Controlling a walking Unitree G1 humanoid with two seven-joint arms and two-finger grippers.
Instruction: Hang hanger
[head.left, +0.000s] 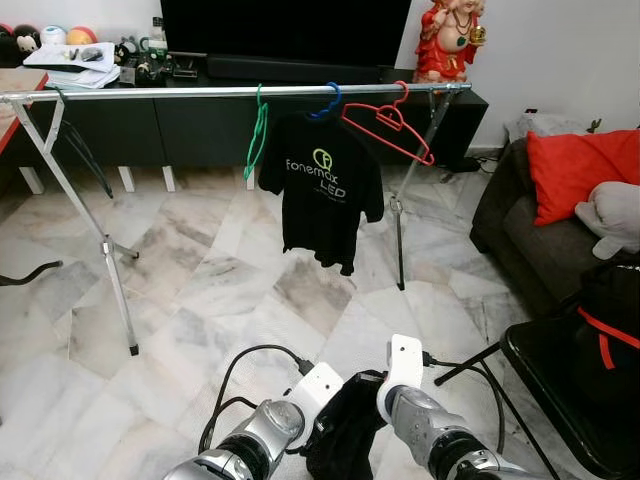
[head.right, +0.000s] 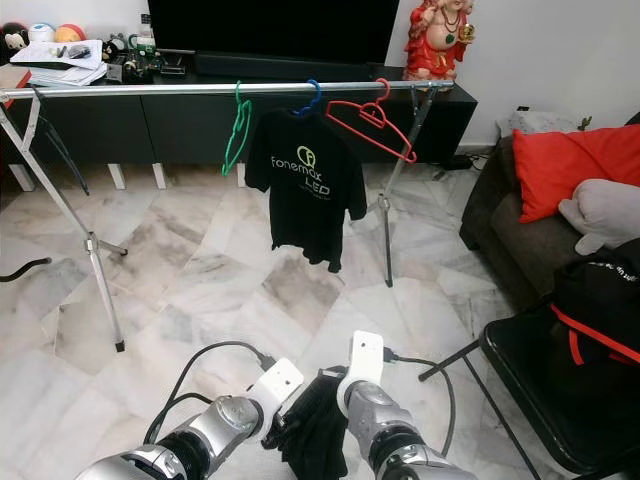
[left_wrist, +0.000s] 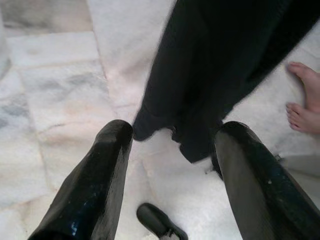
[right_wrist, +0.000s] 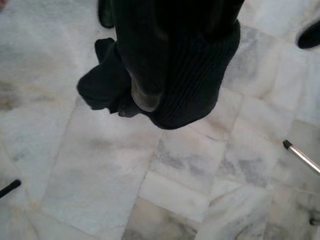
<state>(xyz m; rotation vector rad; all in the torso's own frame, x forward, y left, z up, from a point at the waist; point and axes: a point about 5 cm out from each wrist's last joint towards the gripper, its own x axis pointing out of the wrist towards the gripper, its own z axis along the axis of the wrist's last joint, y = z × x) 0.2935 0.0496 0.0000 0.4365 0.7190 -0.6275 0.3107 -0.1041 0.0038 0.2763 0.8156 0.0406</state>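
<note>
A living room with a pale marble floor (head.left: 200, 290), seen from the robot's head. The landmark is a long silver clothes rail (head.left: 150, 93) on slanted legs, standing in front of a low black TV cabinet (head.left: 200, 125). On the rail hang three hangers close together, toward its far right end: a green hanger (head.left: 257, 135), empty and turned edge-on; just right of it a blue hanger (head.left: 326, 103) carrying a black T-shirt (head.left: 322, 190) with a printed logo; and right of that a red hanger (head.left: 390, 128), empty and tilted.

Well in front of the rail, low and close to the robot, both silver arms meet over a bunched black garment (head.left: 345, 435). The right claw (right_wrist: 150, 75) is clamped on the garment, dark ribbed fabric bulging around its fingers, so the cloth hangs off the floor. The left claw (left_wrist: 172, 150) is spread wide beside the hanging fabric, its two fingers (left_wrist: 100, 175) touching nothing, probably ready to steady or take the cloth. No hanger can be made out in the bundle, so I cannot tell whether one is inside.

A person's bare foot (left_wrist: 305, 100) stands on the floor near the garment. To the right of the rail is a dark sofa (head.left: 520, 240) with a red cushion (head.left: 585, 165).

Judging by the distance, carrying the garment to the rail is not yet done.
</note>
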